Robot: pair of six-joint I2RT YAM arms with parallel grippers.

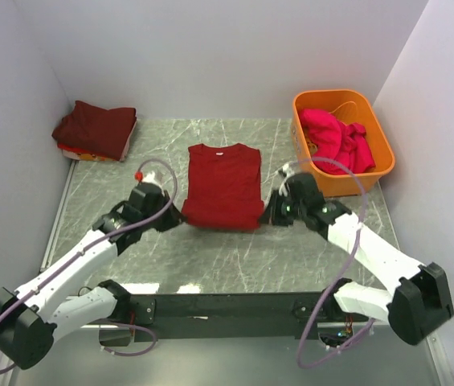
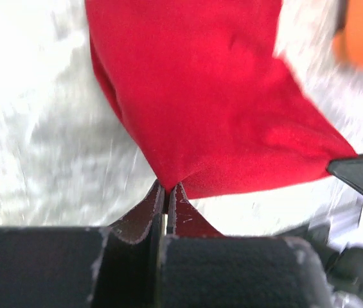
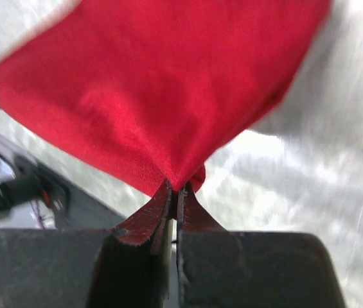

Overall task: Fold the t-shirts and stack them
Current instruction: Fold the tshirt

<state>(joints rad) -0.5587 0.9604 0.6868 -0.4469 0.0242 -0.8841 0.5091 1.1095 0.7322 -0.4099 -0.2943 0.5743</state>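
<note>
1. The left arm (image 1: 66, 273) runs from its base at the near left edge diagonally forward and inward. Its forearm is low over the marbled table (image 1: 210, 257) and its wrist is turned toward the middle.
2. The left gripper (image 1: 177, 217) sits at the near left corner of the red t-shirt (image 1: 225, 183). In the left wrist view its jaws are pressed together on a pinch of red cloth, and the fabric is drawn to a point at the tips.
3. The right arm (image 1: 371, 257) mirrors this pose. It rises from its base at the near right edge and angles forward and inward, with its wrist bent toward the shirt.
4. The right gripper (image 1: 268, 214) is at the shirt's near right corner. The right wrist view shows its jaws clamped on a gathered fold of the same red cloth.
5. The red t-shirt lies in the middle of the table as a narrow rectangle with its collar toward the far side. Its near hem spans the gap between the two grippers.
6. Folded dark red t-shirts (image 1: 94, 127) sit stacked in the far left corner, well apart from both arms.
7. Crumpled pink t-shirts (image 1: 335, 137) fill the orange tub (image 1: 381, 137) at the far right, just beyond the right arm's wrist.
</note>
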